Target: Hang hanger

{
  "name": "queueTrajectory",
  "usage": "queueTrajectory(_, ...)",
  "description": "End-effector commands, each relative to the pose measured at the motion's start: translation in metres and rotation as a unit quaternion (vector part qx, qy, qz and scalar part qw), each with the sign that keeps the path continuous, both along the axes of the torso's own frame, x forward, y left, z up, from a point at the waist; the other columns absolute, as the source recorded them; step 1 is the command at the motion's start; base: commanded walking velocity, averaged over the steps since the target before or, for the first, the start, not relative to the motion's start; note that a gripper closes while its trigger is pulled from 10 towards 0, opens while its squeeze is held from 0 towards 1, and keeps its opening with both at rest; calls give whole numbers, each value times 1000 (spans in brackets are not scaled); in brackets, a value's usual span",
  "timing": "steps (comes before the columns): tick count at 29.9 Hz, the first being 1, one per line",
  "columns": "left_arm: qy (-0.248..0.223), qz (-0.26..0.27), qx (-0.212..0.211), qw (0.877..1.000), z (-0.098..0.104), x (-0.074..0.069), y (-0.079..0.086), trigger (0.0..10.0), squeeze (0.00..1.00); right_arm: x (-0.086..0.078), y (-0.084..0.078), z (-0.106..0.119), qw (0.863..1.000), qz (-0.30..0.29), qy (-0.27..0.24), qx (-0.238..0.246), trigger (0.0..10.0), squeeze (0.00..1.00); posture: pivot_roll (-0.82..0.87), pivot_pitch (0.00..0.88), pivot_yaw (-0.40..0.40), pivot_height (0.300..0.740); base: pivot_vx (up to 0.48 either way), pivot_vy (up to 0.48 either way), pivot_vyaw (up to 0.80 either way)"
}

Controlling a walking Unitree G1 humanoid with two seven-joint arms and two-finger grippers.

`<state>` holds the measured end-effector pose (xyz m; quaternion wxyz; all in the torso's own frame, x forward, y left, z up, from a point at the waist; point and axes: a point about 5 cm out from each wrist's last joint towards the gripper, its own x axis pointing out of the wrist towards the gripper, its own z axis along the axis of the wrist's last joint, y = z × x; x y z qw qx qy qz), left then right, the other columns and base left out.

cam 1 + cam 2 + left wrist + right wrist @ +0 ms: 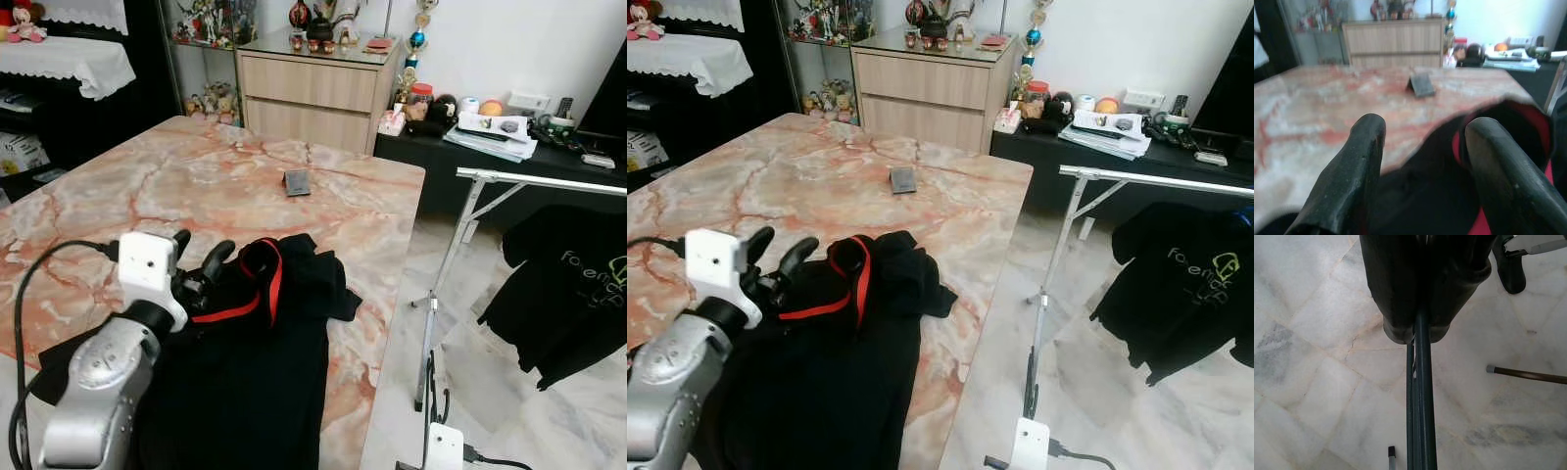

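Note:
A black shirt (257,343) with a red-trimmed collar (266,272) lies on the pink marble table (196,186) near its front right corner. My left gripper (201,253) hovers open just over the collar's left side, its fingers (1364,147) spread with nothing between them. My right gripper (1418,335) hangs low beside the table, pointing at the floor, shut on the thin dark bar of a hanger (1420,406). A silver clothes rack (549,179) stands to the right, with a black printed T-shirt (568,284) hung on it.
A small dark stand (297,182) sits mid-table. Beyond are a wooden drawer cabinet (313,93) and a cluttered low black bench (509,147). The rack's upright and foot (431,323) stand on the marble floor (509,411) between table and hung shirt.

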<state>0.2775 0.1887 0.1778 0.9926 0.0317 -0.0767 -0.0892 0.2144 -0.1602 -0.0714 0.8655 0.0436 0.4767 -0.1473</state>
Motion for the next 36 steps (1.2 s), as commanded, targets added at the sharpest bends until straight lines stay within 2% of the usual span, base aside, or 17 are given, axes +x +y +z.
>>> queueTrajectory(1,-6,6,-3,1000,2,0,-3,10000,0,3,-1,2,1000,2,-6,-3,10000,0,212,19,-36,740,0,-326,0)
queueTrajectory(13,-23,28,-1,999,11,4,3,10000,0,4,-1,2,1000,1,-10,-1,10000,0,215,32,-37,740,0,-338,0)
queueTrajectory(36,-25,22,0,999,13,6,1,10000,0,5,0,3,1000,-2,-15,2,10000,0,216,39,-35,740,0,-340,0)
